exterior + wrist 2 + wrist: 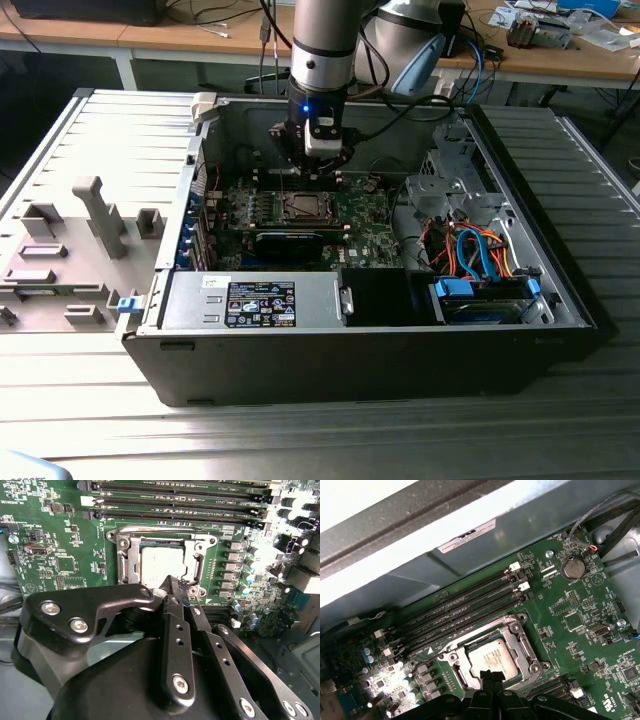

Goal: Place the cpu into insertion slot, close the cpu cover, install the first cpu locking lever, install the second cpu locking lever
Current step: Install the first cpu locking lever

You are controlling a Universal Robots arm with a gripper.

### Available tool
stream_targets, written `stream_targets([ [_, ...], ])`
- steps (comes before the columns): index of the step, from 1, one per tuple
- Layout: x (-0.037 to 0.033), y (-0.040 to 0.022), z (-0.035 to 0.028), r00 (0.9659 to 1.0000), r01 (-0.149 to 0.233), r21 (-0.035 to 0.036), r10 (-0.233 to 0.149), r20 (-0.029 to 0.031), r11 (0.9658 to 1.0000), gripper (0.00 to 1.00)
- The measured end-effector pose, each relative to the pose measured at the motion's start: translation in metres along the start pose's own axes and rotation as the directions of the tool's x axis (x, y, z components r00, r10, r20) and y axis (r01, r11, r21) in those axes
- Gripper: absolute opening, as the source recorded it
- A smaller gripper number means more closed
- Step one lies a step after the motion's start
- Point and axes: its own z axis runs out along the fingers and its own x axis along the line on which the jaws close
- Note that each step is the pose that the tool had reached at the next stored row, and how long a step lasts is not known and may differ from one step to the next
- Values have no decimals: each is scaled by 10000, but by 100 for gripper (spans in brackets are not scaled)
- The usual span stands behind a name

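1. The cpu sits in the insertion slot on the green motherboard, inside the open computer case lying on the bench. Its pale face lies flat and square in the socket, so I judge the placing done.
2. The cpu cover appears lowered. In both wrist views its silver frame rings the chip and the chip shows through its window, so the closing looks done too.
3. A thin metal lever stands raised at the socket's corner near the long black memory slots. It is not hooked down.
4. The gripper is low over the socket. Its fingers are pressed together with nothing visible between them, and their tips are at the cover's edge on the side away from the memory slots.
5. The arm hides that side of the socket, so I cannot tell how the second lever stands. I judge that the lever steps are the part unfinished.
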Motion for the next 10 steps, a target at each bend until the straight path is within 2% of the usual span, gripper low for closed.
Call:
stream_targets([
  [10, 0, 0, 0, 9995, 309, 12, -309, 12, 9995, 11],
])
